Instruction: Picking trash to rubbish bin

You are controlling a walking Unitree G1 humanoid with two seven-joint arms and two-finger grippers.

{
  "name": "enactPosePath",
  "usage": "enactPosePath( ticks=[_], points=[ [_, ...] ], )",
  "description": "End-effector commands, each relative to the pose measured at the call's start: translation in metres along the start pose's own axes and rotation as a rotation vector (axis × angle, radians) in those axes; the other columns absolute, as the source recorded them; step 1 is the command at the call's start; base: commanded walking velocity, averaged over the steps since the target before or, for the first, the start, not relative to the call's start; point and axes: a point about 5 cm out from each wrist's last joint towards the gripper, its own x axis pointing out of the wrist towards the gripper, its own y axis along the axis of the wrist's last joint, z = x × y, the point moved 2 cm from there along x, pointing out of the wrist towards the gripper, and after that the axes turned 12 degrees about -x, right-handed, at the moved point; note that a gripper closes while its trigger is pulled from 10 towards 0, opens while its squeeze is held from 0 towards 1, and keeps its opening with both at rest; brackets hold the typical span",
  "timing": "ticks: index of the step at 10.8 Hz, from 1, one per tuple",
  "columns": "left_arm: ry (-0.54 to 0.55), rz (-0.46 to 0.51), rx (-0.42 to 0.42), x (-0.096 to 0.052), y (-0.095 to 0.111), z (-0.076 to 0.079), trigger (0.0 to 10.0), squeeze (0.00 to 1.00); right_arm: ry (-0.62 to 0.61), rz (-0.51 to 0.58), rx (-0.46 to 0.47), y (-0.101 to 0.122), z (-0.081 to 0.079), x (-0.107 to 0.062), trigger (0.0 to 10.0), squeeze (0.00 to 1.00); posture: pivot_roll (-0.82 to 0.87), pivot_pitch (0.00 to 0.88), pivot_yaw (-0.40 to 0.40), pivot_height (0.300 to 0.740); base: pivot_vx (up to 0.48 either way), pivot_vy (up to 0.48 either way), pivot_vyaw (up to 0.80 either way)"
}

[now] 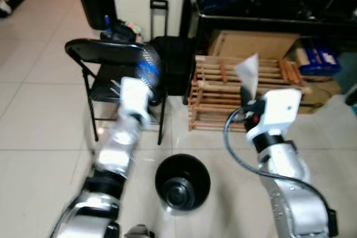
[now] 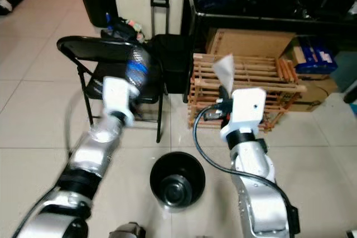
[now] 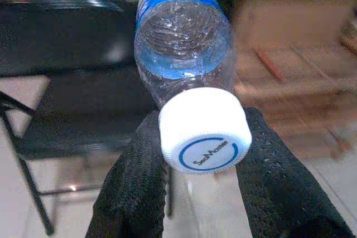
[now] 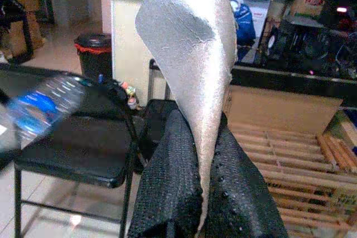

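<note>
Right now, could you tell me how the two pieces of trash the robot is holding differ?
The plastic bottle is clear, round and rigid-looking, with a blue label and white cap; the wrapper is a flat, silvery, opaque sheet. The left gripper grips the bottle at its cap; the right gripper pinches the wrapper's lower edge. Both are held above the floor.

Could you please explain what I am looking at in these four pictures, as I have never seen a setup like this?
It is a humanoid robot with two silver arms. Two pictures come from cameras in its head, looking down; the other two sit on its wrists, looking along the black fingers. The left gripper pinches a clear plastic bottle by its white cap. The right gripper holds a silvery wrapper. On the tiled floor between the arms stands a small black bin, open. Behind are a black folding chair and a wooden rack.
</note>
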Motion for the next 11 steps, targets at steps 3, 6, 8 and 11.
enactPosePath(
  ticks=[3, 6, 8, 11],
  points=[
    [-0.02, -0.079, 0.028, -0.003, -0.026, 0.004, 10.0, 0.0, 0.011, -0.054, -0.005, -0.018, -0.007, -0.004, 10.0, 0.0, 0.17, 0.175, -0.092, 0.74, 0.0, 0.0, 0.0],
    [-0.032, -0.19, 0.058, -0.01, -0.06, 0.007, 10.0, 0.0, 0.063, -0.196, 0.026, -0.057, -0.02, -0.019, 10.0, 0.0, 0.14, 0.229, -0.099, 0.74, 0.0, 0.0, 0.0],
    [-0.037, -0.29, 0.097, -0.023, -0.092, 0.005, 10.0, 0.0, 0.141, -0.352, 0.053, -0.101, -0.041, -0.04, 10.0, 0.0, 0.11, 0.269, -0.111, 0.74, 0.0, 0.0, 0.0],
    [-0.024, -0.455, 0.105, -0.047, -0.133, -0.005, 10.0, 0.0, 0.198, -0.458, 0.072, -0.129, -0.056, -0.063, 10.0, 0.0, 0.08, 0.291, -0.126, 0.74, 0.0, 0.0, 0.0]
  ],
)
